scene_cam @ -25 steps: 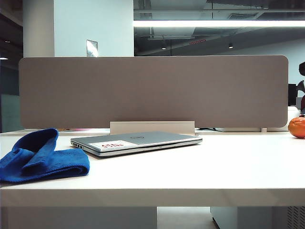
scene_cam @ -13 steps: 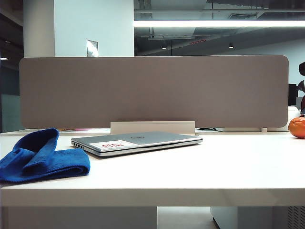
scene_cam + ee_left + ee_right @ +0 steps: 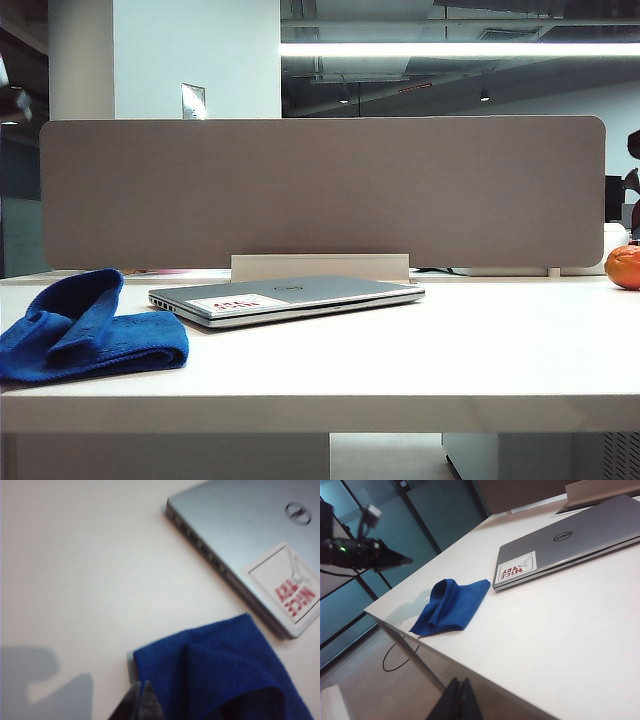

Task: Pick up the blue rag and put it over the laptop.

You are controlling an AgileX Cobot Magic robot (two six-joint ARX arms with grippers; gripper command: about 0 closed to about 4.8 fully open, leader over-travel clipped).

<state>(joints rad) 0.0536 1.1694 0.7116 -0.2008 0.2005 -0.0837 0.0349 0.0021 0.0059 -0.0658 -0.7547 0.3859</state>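
- Bright royal-blue fuzzy cloth, the blue rag (image 3: 88, 328), lies folded and bunched on the white table (image 3: 420, 350), near the table's left front corner in the exterior view. Nothing holds it.
- Thin silver-grey closed laptop (image 3: 290, 296) lies flat just beside the rag; in the left wrist view one rag corner (image 3: 220, 670) comes close to the lid corner bearing the white sticker with red lettering (image 3: 287, 587). Touching or not: cannot tell.
- Left gripper (image 3: 140, 702): dark fingertips pressed together, clenched on nothing, hovering above the table at the rag's edge. The right wrist view shows this arm (image 3: 357, 552) hanging over the table's far corner, short of the rag.
- Right gripper (image 3: 457, 700): fingertips together, empty, held off the table's near edge, well apart from rag and laptop.
- Step in hand, my reading: approach to the rag; pick-up not yet begun.
- Next move calls for spreading the left fingers, descending over the raised fold and pinching it, then lifting clear of the lid before draping.
- An orange round fruit (image 3: 624, 266) sits at the far right, uninvolved.
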